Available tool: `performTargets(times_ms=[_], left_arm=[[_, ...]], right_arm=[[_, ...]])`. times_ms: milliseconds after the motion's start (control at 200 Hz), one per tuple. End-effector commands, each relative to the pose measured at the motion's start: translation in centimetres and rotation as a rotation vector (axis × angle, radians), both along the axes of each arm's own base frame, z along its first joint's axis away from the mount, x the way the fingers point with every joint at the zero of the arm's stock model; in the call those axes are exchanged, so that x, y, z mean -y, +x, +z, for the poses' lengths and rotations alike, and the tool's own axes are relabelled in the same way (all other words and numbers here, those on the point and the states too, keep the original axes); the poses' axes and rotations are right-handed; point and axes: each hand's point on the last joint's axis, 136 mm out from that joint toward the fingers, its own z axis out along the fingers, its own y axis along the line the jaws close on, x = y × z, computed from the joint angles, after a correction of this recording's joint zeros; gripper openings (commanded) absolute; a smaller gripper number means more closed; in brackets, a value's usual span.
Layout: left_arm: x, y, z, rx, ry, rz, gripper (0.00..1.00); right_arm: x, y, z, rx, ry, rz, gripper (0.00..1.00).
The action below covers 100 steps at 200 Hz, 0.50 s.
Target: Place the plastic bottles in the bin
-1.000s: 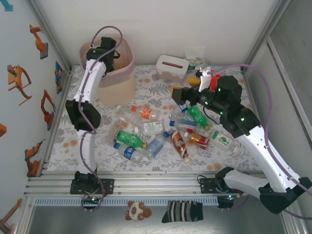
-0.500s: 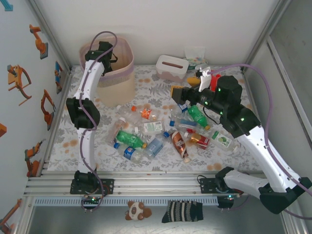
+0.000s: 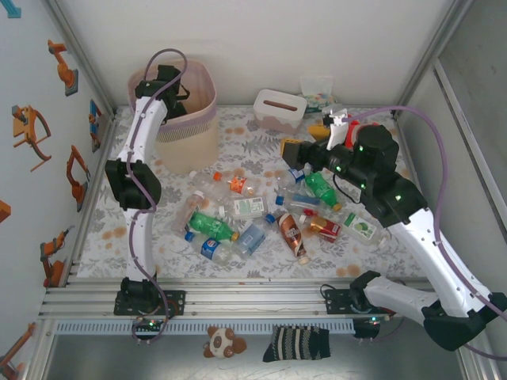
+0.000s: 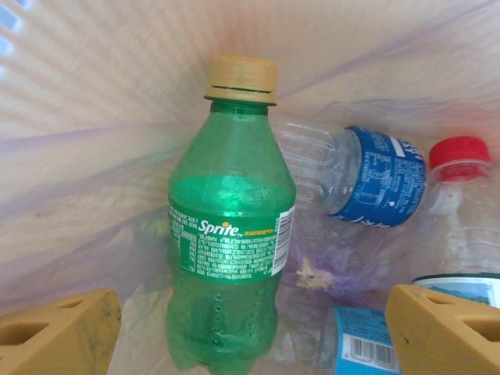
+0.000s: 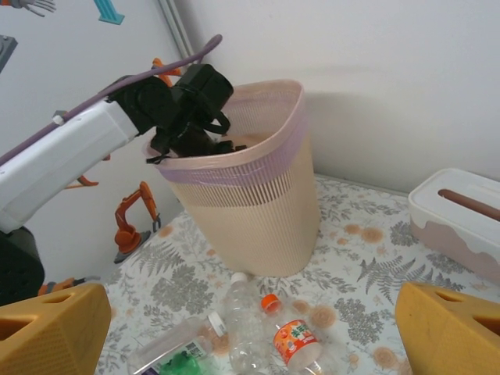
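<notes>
My left gripper (image 3: 175,100) hangs inside the bin (image 3: 192,134), jaws wide open. Between and below its fingers (image 4: 61,334) a green Sprite bottle (image 4: 230,234) with a yellow cap lies free on the pink liner. A blue-labelled bottle (image 4: 367,176) and a red-capped one (image 4: 461,203) lie beside it. Several plastic bottles (image 3: 261,214) lie scattered mid-table, among them a green one (image 3: 210,224) and a brown-labelled one (image 3: 293,233). My right gripper (image 3: 303,141) hovers open above their far right side, holding nothing. In the right wrist view the bin (image 5: 250,203) stands ahead, with an orange-labelled bottle (image 5: 295,344) in front of it.
A white tissue box (image 3: 279,111) stands at the back, right of the bin. Small items and a red toy (image 3: 342,127) sit in the back right corner. Enclosure walls close the left, back and right sides. A striped sock (image 3: 295,343) lies below the front rail.
My left gripper has opened inside the bin and let go of the green bottle. The right arm has barely moved.
</notes>
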Motion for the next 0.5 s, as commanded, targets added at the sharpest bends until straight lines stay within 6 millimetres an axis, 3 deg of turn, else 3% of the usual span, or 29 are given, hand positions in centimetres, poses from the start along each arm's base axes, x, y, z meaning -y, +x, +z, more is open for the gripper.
performTargets(times_ms=[0, 496], left_arm=[[0.1, -0.2, 5.5, 0.123, -0.072, -0.015, 0.88], [1.7, -2.0, 13.1, 0.289, -0.162, -0.152, 0.91]], right_arm=[[0.8, 0.4, -0.6, -0.012, -0.019, -0.054, 0.93], [1.8, 2.3, -5.5, -0.101, -0.165, -0.149, 0.93]])
